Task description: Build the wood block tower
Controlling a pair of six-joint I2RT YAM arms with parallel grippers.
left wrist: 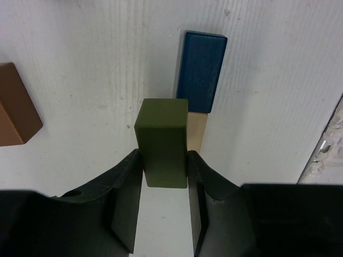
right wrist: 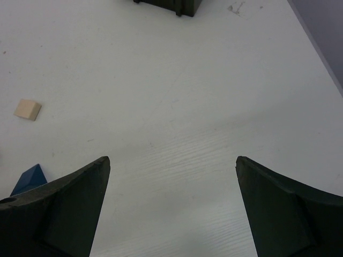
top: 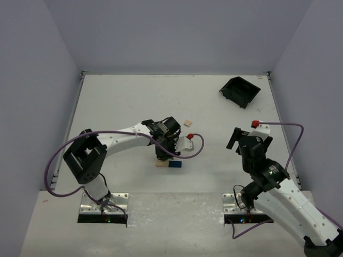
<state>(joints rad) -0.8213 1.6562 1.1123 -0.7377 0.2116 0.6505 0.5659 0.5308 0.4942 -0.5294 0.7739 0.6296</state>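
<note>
The left gripper (top: 163, 151) has its 2 jaws clamped on the long sides of an olive green rectangular wood block (left wrist: 162, 140). It grips the block by the near half, so the far half sticks out past the fingertips. In the left wrist view the block fills the centre of the frame above the white table (left wrist: 80, 53). I cannot tell whether its underside is touching anything.

The wood block tower (top: 168, 164) is only a base at this point, in the lower middle of the overhead frame just below that gripper. A dark blue flat wood block (left wrist: 201, 71) lies in the upper middle of the wrist view. A pale tan wood block (left wrist: 197, 131) peeps out just beside the green one's right edge, meeting the blue one's near end. Whether blue overlaps tan I cannot tell. A reddish brown wood block (left wrist: 16, 107) lies well apart at the left edge.

The right gripper (right wrist: 172, 160) has its jaws spread wide with nothing between them. It hangs over bare table at the right of the overhead frame. A small pale tan square block (right wrist: 27, 109) sits at the left of its own view, and the black plastic bin (top: 239, 91) is in the upper right overhead.

This looks like the placing step. I'd square the green block's edges to the 2 base blocks and centre it over them, then bring it straight down. The jaws should part only once it rests flat. Open slowly and lift straight up, because a sideways brush would likely shove the loose tan piece.
</note>
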